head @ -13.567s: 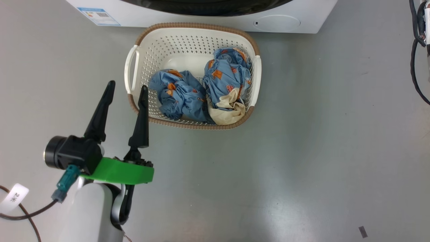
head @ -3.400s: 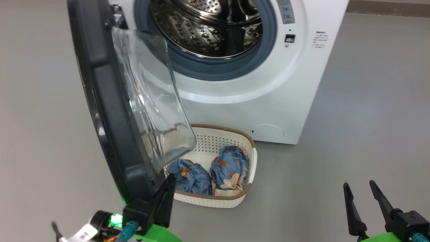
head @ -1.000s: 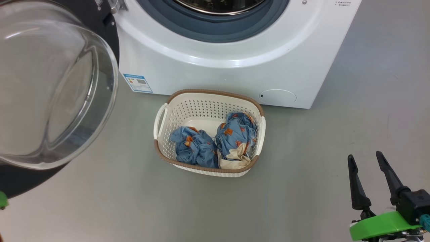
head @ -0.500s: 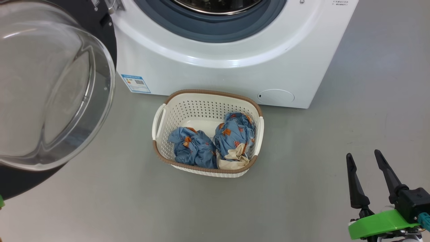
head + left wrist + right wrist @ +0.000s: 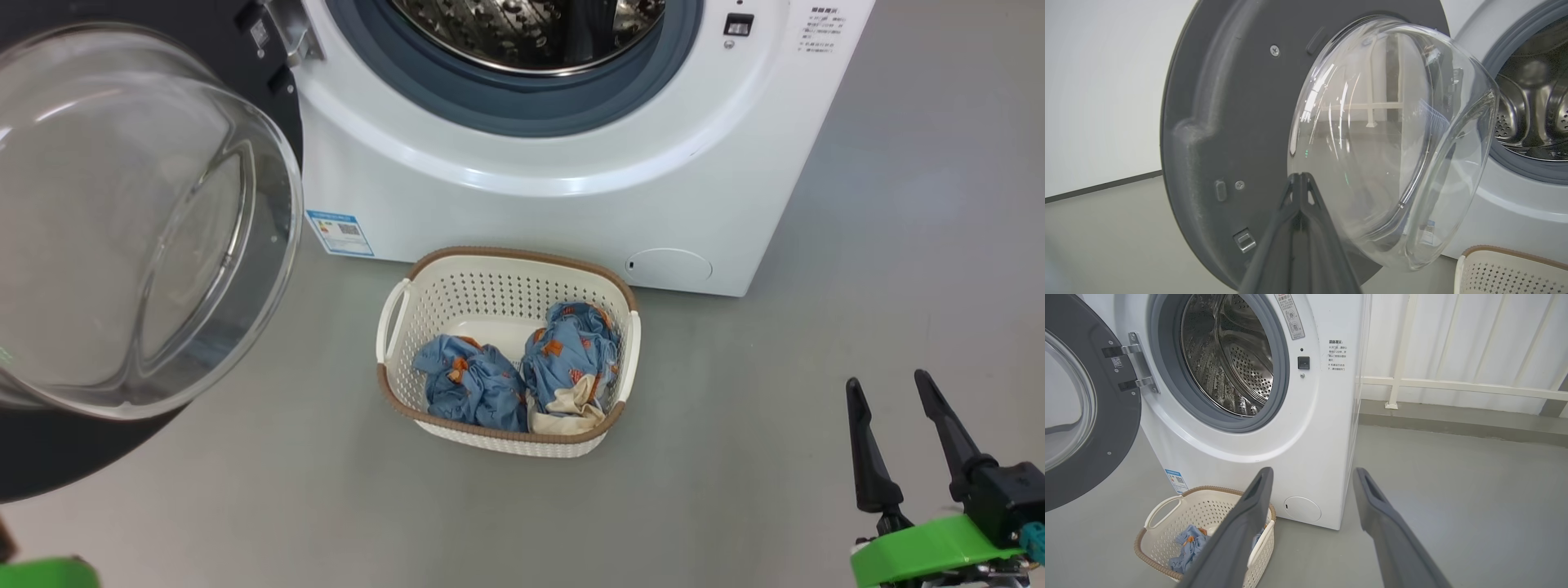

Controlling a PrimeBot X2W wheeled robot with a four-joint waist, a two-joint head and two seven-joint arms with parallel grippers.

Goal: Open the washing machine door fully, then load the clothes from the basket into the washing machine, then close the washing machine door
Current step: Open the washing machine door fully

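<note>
**A:** ok so compared with a few secs back, the washing machine door (image 5: 139,237) has swung way wider. It was edge-on to the head cam, and now the clear bowl faces us. The framing also slid a bit in the last half second, but that's the camera, not the stuff.

**B:** nice. where's the door sitting now?

**A:** roughly 10 o'clock from the basket (image 5: 506,290), hinged on the left of the washing machine (image 5: 571,204). It has a wide black rim and a bulging see-through glass bowl. The steel drum (image 5: 531,24) is in plain view with the grey-blue gasket (image 5: 522,114) round it.

**B:** and the clothes?

**A:** the clothes (image 5: 567,359) are both in the basket, on the floor (image 5: 775,408) just in front of the washer, at 6 o'clock from the opening. They're two light blue bundles with orange prints, side by side. The right one has a cream bit at its near end.

**B:** claws?

**A:** left claw (image 5: 1300,176) is pinched fully together with nothing in it. Its tips point at the bowl's lower edge, and I can't tell if they touch. Right claw (image 5: 887,380) is spread apart and empty, at 4 o'clock from the basket, well clear of it.
</note>
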